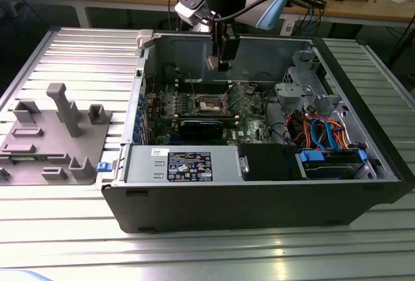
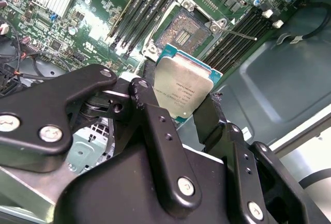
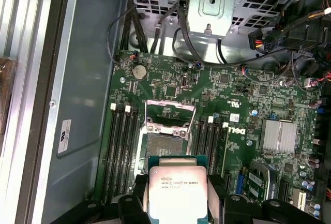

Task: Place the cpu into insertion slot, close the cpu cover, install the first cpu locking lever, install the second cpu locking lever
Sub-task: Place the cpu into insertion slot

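The cpu (image 3: 178,190) is gripped by its edges between part-open fingers (image 2: 155,125), held above the uncovered insertion slot (image 3: 164,142), upper centre in the exterior view. Risk judged: tilt or offset on release, slot damaged, chip mis-seated.

Silver-grey, teal-edged cpu (image 2: 183,89); green motherboard (image 3: 232,97); black fingers (image 2: 159,131).
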Robot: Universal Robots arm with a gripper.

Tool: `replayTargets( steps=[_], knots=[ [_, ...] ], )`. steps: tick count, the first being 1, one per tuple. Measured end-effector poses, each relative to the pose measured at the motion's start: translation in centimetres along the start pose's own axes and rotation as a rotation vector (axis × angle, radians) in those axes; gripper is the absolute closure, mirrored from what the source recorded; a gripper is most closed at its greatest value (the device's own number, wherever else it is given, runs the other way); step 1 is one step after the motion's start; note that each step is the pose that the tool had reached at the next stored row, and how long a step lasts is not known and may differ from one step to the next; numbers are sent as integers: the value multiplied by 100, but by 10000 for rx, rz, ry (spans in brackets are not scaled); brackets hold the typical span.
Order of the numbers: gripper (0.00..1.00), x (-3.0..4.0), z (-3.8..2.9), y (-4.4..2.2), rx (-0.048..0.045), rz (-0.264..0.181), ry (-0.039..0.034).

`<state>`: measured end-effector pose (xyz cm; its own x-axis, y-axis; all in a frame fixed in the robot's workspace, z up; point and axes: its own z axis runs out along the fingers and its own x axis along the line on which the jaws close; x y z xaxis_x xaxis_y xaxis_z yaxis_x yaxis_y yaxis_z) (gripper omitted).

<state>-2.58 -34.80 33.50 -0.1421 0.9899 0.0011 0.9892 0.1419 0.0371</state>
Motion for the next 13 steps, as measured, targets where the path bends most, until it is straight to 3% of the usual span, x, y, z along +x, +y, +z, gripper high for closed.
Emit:
replayTargets(
  steps=[6,13],
  knots=[
    [46,0,18,-1,15,286,-106],
    [46,0,69,-3,40,615,-118]
  ],
)
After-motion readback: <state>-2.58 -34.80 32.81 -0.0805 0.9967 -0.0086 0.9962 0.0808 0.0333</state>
